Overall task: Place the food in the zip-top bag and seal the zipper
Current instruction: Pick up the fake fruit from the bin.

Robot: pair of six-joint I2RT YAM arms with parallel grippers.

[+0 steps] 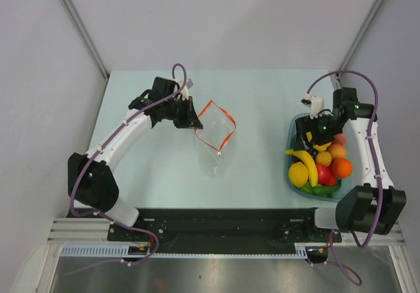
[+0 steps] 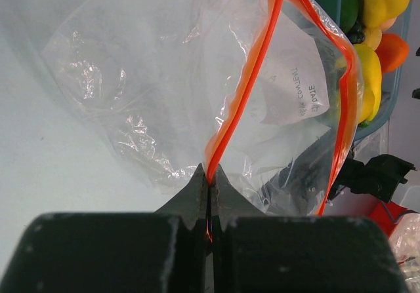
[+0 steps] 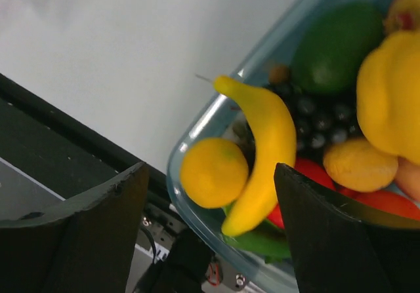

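Observation:
The zip-top bag lies clear and crinkled on the table's middle, mouth gaping, empty. My left gripper is shut on the left side of its red-orange zipper. In the left wrist view the zipper runs straight into the closed fingertips of that gripper. The food fills a teal tub at the right: a banana, an orange and a yellow round fruit. My right gripper hovers open above the tub. Between its spread fingers show the banana and the yellow round fruit, untouched.
The tub's rim also encloses a green lime, a yellow pepper, dark grapes and a red piece. A black rail runs along the table's near edge. White walls enclose the sides and back.

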